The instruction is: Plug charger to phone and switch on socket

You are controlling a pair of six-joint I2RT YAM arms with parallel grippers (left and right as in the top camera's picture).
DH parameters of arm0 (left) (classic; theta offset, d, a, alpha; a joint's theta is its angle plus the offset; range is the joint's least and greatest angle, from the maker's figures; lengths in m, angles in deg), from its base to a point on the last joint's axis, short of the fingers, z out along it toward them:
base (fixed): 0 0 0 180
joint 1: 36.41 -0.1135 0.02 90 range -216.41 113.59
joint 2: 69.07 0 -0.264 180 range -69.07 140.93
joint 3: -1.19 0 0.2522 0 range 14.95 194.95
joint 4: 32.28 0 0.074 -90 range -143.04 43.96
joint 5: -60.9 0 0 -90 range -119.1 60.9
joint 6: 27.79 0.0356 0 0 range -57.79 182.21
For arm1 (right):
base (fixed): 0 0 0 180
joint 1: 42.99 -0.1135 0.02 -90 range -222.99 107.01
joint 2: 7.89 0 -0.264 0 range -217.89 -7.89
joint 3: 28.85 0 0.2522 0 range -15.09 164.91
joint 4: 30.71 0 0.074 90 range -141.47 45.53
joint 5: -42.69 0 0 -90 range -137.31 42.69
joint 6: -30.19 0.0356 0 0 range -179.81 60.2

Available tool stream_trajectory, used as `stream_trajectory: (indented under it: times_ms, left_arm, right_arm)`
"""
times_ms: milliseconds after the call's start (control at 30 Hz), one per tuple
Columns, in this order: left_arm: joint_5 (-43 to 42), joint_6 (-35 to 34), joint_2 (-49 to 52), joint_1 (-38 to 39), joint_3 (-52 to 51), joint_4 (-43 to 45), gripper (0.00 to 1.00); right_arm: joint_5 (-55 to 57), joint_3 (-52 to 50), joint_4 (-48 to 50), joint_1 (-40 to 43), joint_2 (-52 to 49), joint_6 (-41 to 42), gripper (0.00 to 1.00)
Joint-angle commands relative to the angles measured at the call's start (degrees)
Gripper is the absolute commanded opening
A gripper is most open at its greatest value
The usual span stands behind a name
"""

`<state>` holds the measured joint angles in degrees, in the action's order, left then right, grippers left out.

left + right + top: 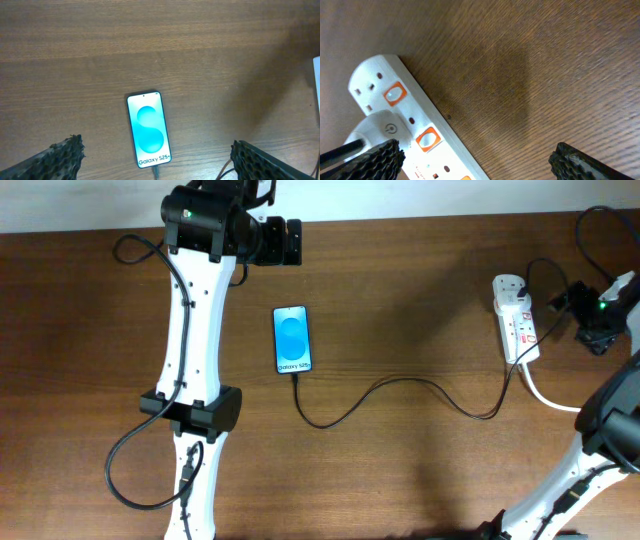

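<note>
Thin black charger snaking across the brown bench, tip at the lit phone's 6 o'clock edge, left arm alongside at 9 o'clock, left hand released at 12 o'clock, white socket far at 3 o'clock, right hand spread open beside it, thick white lead trailing off.

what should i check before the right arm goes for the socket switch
1. Charger plugged into phone: ok, the cable meets its bottom edge.
2. White plug seated in socket: ok.
3. Switch beside that plug already on: cannot tell.
4. Right pincer open and beside the socket: ok.
5. Left pincer open, holding nothing: ok.
</note>
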<state>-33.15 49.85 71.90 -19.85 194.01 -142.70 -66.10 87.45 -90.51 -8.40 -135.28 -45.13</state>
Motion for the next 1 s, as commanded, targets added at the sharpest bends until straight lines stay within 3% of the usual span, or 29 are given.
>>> stream_trajectory:
  times_ms: [0, 967]
  left_arm:
    - [-0.2, 0.7, -1.7, 0.2, 0.5, 0.0, 0.99]
    - [-0.2, 0.7, -1.7, 0.2, 0.5, 0.0, 0.99]
  right_arm:
    - [3.5, 0.3, -0.2, -1.5, -1.6, -1.4, 0.99]
    - [6.0, -0.4, -3.0, -8.2, -4.3, -6.8, 0.99]
